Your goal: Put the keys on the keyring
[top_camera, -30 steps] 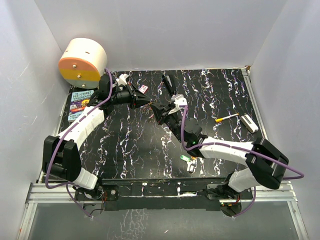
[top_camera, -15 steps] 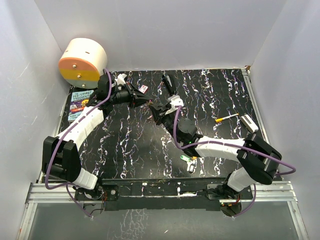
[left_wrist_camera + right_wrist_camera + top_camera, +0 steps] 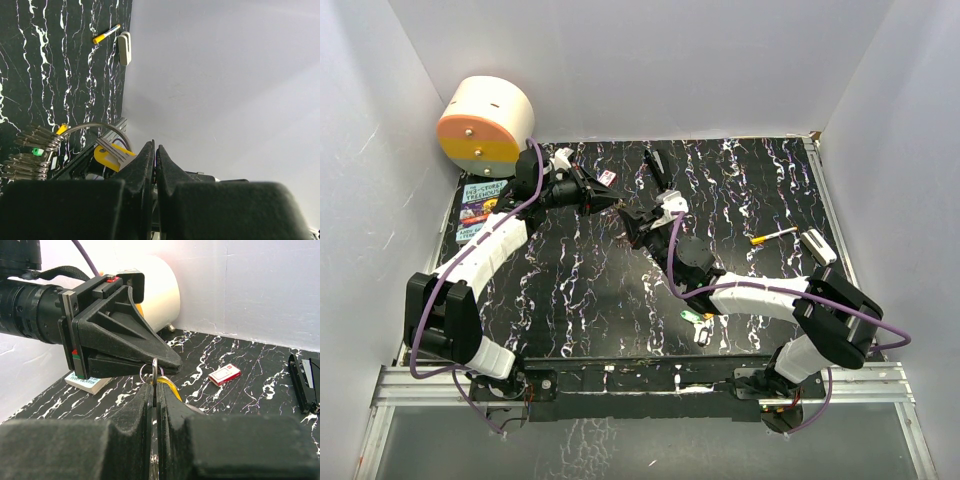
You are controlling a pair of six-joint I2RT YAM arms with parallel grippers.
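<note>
My right gripper (image 3: 629, 222) (image 3: 156, 386) is shut on the keyring (image 3: 155, 367), a thin silver wire ring seen edge-on between its fingers, held above the table. In the left wrist view the keyring (image 3: 100, 127) arcs over a bunch of grey keys (image 3: 31, 152). My left gripper (image 3: 616, 203) (image 3: 154, 146) is shut, with its tips against the ring; nothing shows between its jaws. The yellow key (image 3: 106, 155) (image 3: 170, 386) sits at the ring beside both grippers' fingers; I cannot tell whether it is threaded on. The green key (image 3: 689, 316) and the white key (image 3: 703, 334) lie on the table near the front.
A red-and-white box (image 3: 607, 177) and a black stick (image 3: 658, 165) lie at the back. A yellow marker (image 3: 772, 236) and a white block (image 3: 818, 246) lie at the right. A book (image 3: 480, 210) and a white-orange cylinder (image 3: 485, 125) are at the back left.
The right arm's wrist has shifted a little to the left, bringing the ring closer to the left gripper's tips. Both grippers stay shut.
</note>
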